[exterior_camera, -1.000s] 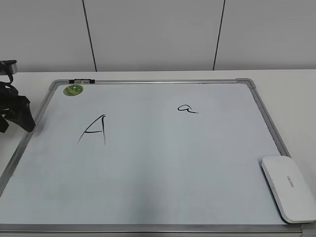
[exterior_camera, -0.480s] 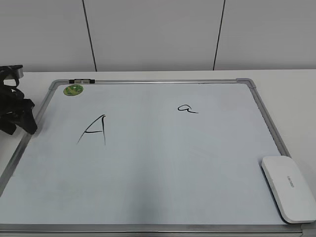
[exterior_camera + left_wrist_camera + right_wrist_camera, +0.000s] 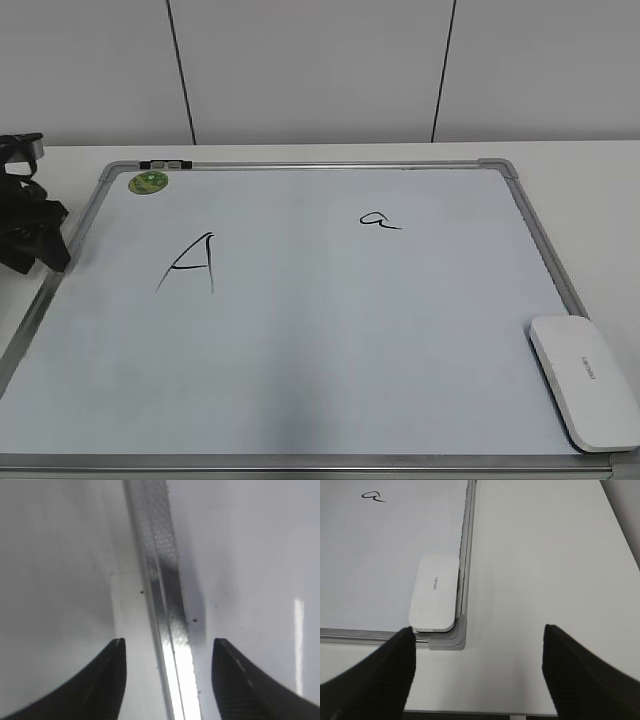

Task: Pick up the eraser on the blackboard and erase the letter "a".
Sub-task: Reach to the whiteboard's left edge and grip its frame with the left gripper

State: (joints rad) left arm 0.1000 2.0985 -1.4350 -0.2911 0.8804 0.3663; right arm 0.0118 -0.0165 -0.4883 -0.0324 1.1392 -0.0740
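Note:
The white eraser (image 3: 588,381) lies flat in the near right corner of the blackboard (image 3: 330,340); it also shows in the right wrist view (image 3: 434,594). The small letter "a" (image 3: 379,220) is written upper right of the board's middle, and shows in the right wrist view (image 3: 373,497). My left gripper (image 3: 30,245) is open and empty, low over the board's left frame (image 3: 162,595). My right gripper (image 3: 477,652) is open and empty above the bare table near the board's corner; it is out of the exterior view.
A large capital "A" (image 3: 190,265) is on the board's left half. A round green sticker (image 3: 149,182) sits in the far left corner. The white table (image 3: 545,570) extends right of the board. A grey panelled wall (image 3: 320,70) stands behind.
My left gripper has shifted slightly at the board's left edge and is still moving. The eraser and letters have not moved.

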